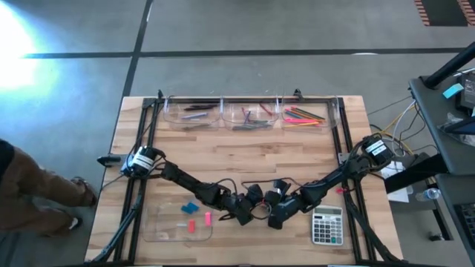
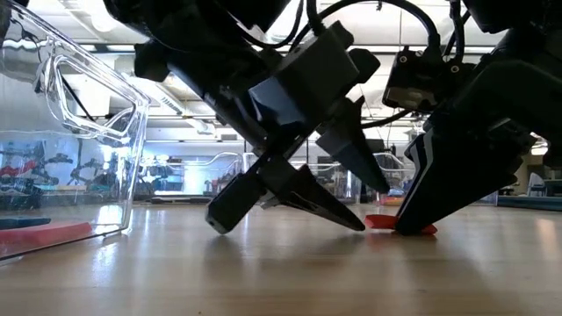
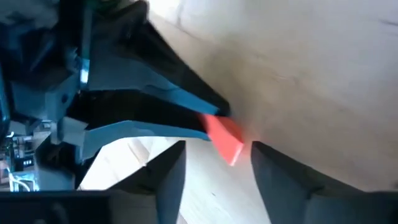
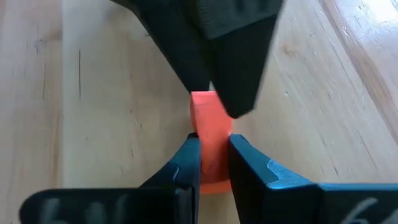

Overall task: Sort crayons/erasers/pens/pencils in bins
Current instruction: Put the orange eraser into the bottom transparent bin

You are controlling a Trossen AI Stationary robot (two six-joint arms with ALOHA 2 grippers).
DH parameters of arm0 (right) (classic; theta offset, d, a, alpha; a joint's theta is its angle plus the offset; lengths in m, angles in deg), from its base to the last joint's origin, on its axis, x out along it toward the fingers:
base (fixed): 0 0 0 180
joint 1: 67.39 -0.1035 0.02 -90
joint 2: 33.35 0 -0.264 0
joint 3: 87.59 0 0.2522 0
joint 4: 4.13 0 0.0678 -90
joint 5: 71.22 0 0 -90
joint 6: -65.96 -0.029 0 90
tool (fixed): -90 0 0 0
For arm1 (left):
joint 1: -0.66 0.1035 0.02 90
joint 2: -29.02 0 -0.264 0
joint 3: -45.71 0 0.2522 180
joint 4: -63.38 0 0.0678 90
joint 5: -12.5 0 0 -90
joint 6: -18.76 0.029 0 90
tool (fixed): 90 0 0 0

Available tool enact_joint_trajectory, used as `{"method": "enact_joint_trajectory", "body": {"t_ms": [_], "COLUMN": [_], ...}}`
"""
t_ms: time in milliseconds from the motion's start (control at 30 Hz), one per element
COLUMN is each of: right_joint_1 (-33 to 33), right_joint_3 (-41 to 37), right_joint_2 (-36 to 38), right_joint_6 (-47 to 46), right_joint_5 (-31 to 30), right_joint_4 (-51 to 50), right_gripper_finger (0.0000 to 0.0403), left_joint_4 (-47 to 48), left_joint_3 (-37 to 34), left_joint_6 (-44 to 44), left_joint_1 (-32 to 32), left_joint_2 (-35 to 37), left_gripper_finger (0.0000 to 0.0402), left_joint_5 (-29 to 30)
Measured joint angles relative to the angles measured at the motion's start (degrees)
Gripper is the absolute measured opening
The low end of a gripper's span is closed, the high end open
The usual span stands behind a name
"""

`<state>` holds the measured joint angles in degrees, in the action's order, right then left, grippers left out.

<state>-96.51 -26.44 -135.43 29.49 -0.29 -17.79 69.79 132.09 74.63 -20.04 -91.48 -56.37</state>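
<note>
Two dark robot arms reach in over a wooden table [image 1: 245, 159] and meet low at its near edge, almost nose to nose.

The right gripper [image 4: 213, 163] is closed on a small orange-red eraser [image 4: 210, 134]. Its two fingers press the block's sides, and the block's far end sticks out past the fingertips. Seen level with the tabletop, the eraser [image 2: 399, 225] lies flat on the wood right under that gripper's tip.

The left gripper [image 3: 216, 155] faces it from the other side. Its fingers are parted, with a clear gap between them, and the same eraser [image 3: 225, 138] sits just in front of that gap. From the right arm's camera, one left fingertip [image 4: 239, 74] comes down onto the eraser's free end; whether it really presses the block, I cannot tell.

To the left of the arms, at the near edge, lies a shallow clear tray [image 1: 159, 230] with rounded corners. Inside it are two blue erasers, touching each other, and two pink-red ones [image 1: 208, 218], lying apart.

Along the far edge stand three small clear tubs [image 1: 194, 119] in a row. The left one holds dark pens [image 1: 194, 111], the middle one mixed short sticks, the right one bright orange and pink pencils [image 1: 303, 116].

A grey calculator [image 1: 326, 225] lies near the right front corner, beside the right arm.
</note>
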Motion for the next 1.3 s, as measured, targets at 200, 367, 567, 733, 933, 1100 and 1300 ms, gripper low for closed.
{"method": "enact_joint_trajectory", "body": {"t_ms": [200,367,567,733,933,1100,1300], "right_joint_1": [0.1,0.1,0.1,0.1,0.1,0.0,0.0], "right_joint_3": [-0.1,-0.1,-0.1,-0.1,-0.1,-0.1,-0.1], "right_joint_2": [1.8,2.9,3.1,3.4,4.1,4.3,5.1], "right_joint_6": [0.4,0.4,-0.1,-0.3,-0.4,-0.4,-0.4], "right_joint_5": [1.1,1.2,1.3,1.3,1.6,2.0,2.1], "right_joint_4": [1.6,1.9,2.0,2.1,2.0,2.3,2.3], "right_gripper_finger": [0.0052,0.0053,0.0053,0.0053,0.0054,0.0054,0.0054], "left_joint_4": [-2.5,-2.6,-2.5,-2.7,-2.9,-2.8,-2.7], "left_joint_3": [-0.1,-0.1,-0.1,-0.4,-0.8,-0.7,-0.8], "left_joint_6": [-0.1,-0.1,-0.1,-0.1,-0.1,-0.1,-0.2], "left_joint_1": [0.1,0.0,-0.1,-0.1,-0.1,-0.1,-0.1], "left_joint_2": [0.0,0.0,0.0,0.0,0.0,0.1,0.1], "left_gripper_finger": [0.0197,0.0189,0.0144,0.0125,0.0144,0.0164,0.0171], "left_joint_5": [0.0,0.0,0.1,0.1,0.2,0.3,0.3]}}
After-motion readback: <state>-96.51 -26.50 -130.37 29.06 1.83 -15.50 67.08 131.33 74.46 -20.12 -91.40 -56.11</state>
